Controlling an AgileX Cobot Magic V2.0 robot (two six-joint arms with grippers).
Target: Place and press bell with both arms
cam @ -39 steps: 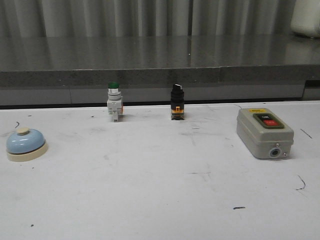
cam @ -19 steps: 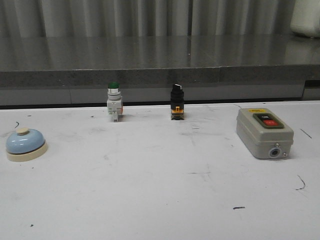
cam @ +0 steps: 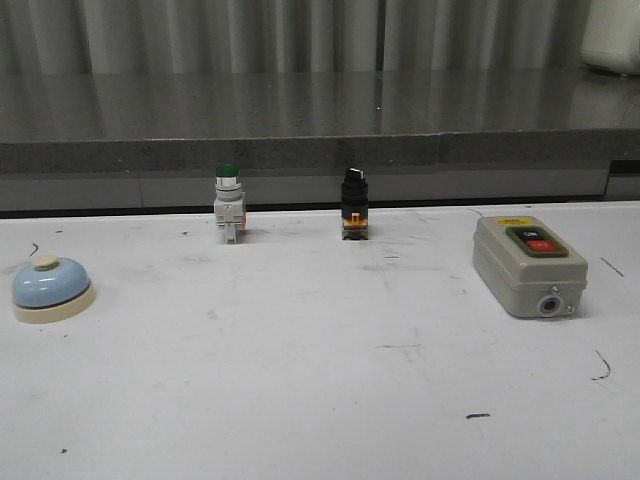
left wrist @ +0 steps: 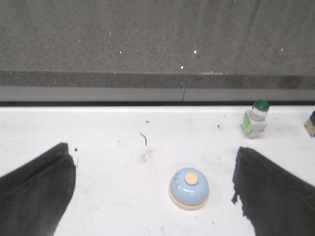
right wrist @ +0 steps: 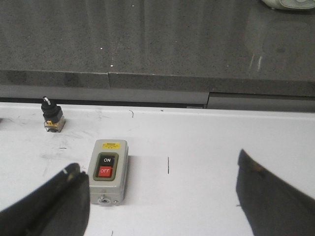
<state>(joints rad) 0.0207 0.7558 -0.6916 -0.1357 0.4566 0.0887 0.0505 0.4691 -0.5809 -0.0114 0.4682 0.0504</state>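
1. The bell (cam: 53, 289) sits on the white table (cam: 320, 400), far to the left of the grey switch box (cam: 529, 265), with the green-capped button (cam: 229, 203) and the black selector switch (cam: 354, 204) standing between them and further back. Nothing holds it yet.
2. The left pincer (left wrist: 155, 196) is spread wide and empty, the bell lying between its fingers (left wrist: 37, 191) but nearer one of them. Closing off-centre would likely shove the bell sideways rather than grip it.
3. The dome is smooth and rounded; a grip high on it could slip, so the cream base looks the safer hold.
4. The right pincer (right wrist: 162, 201) is also wide open and empty, hovering by the switch box. Descending here risks pressing ON or OFF instead of the bell's knob.
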